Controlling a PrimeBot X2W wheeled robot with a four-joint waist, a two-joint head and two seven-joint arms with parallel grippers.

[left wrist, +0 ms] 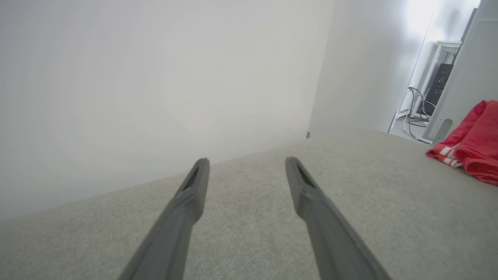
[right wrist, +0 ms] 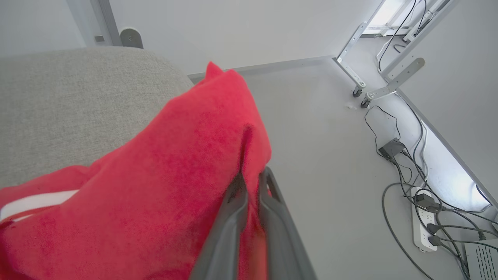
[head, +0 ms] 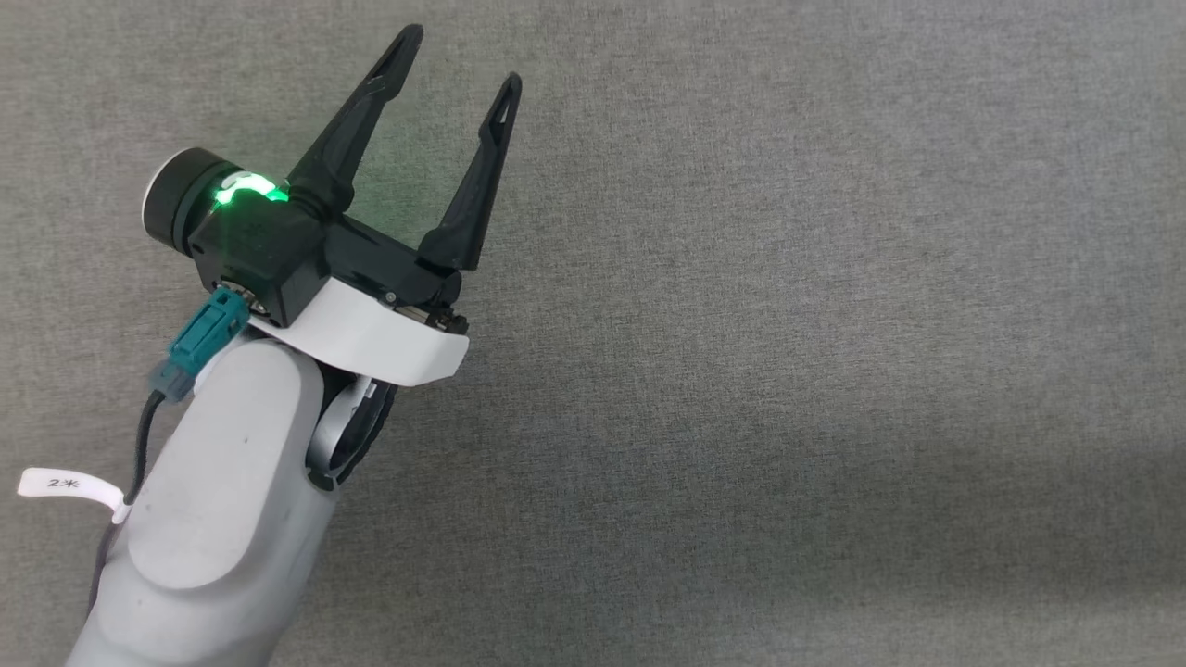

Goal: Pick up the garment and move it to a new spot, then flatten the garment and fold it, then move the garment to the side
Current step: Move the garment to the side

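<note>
Holding garment (right wrist: 175, 155) by a pinched fold in right pincer (right wrist: 252, 175), closed tight on red cloth beyond bench (head: 834, 324) edge, tail draped back onto bench; probably lifted for carrying to new spot. Left pincer (head: 461, 57) spread wide, empty, above bench, presumably free for flattening.

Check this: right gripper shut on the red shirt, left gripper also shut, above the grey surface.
The left gripper is open, not shut, above the grey surface; the head view shows it. The right gripper is shut on the red shirt.
</note>
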